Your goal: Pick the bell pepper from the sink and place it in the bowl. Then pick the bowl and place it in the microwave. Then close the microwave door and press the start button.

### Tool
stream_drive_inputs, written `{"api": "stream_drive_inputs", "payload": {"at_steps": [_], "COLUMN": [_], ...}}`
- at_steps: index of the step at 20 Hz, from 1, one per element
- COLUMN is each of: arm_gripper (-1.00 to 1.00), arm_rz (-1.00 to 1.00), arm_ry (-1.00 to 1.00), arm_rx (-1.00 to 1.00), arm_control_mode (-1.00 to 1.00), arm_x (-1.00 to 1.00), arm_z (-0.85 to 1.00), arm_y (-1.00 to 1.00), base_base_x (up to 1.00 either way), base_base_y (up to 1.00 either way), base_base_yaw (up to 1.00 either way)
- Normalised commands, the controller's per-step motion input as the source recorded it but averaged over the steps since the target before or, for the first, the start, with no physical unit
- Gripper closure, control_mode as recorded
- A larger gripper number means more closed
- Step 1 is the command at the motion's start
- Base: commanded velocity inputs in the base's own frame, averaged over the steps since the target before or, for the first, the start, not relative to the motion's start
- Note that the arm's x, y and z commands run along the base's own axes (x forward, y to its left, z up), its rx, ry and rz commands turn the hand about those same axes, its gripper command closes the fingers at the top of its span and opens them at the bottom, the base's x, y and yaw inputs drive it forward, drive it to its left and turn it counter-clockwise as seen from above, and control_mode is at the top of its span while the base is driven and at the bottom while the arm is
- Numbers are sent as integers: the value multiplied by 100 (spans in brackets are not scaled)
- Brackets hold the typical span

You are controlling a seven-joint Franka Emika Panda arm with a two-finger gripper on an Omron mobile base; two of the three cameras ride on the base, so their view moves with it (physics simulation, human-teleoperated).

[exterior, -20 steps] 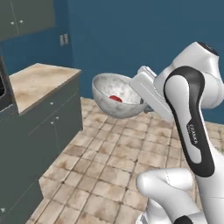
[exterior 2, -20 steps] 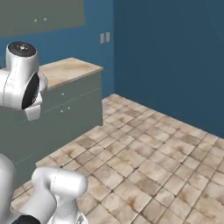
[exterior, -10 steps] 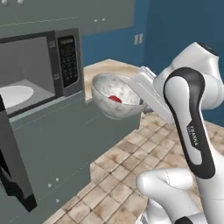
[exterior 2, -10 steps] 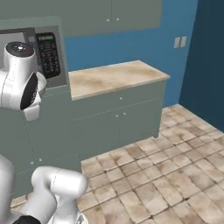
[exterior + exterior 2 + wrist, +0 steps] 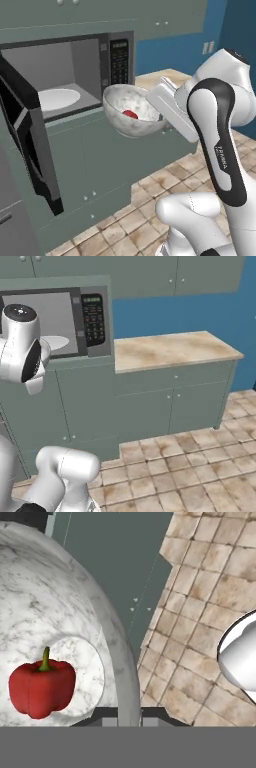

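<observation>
Left base view: the bowl hangs in the air at the end of the white arm, just right of the open microwave and level with its sill, above the green cabinet front. The bell pepper lies inside it as a small red spot on the marbled bottom. The hand's flat white housing meets the bowl's right rim, but the fingers themselves are hidden there. The microwave door is swung fully out to the left and reaches toward the near side, with its dark inner face showing. Inside the grey cavity sits the white round plate, bare. The keypad panel stands on the right of the opening, just behind the bowl's far edge.

In the hand view, the gripper pinches the bowl's rim: the marbled wall runs down between the two dark tips at the bottom edge. The bell pepper rests on the flat bottom of the bowl, stem up, left of the held rim. Tiled floor lies beneath, to the right.

In the right base view, the microwave is at the far left, with a beige countertop just to its right over green cabinets.
</observation>
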Motion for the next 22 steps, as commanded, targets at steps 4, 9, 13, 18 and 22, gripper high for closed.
{"api": "stream_drive_inputs", "payload": {"at_steps": [4, 9, 13, 18, 22], "arm_gripper": [100, 100, 100, 100, 100], "arm_rz": [0, 0, 0, 0, 0], "arm_ry": [0, 0, 0, 0, 0], "arm_rx": [0, 0, 0, 0, 0], "arm_control_mode": [100, 100, 100, 100, 100], "arm_x": [0, 0, 0, 0, 0], "arm_z": [0, 0, 0, 0, 0], "arm_y": [0, 0, 0, 0, 0], "base_base_x": [43, 49, 37, 47, 50], "base_base_y": [0, 0, -2, -15, -52], "base_base_yaw": [19, 31, 36, 37, 32]}}
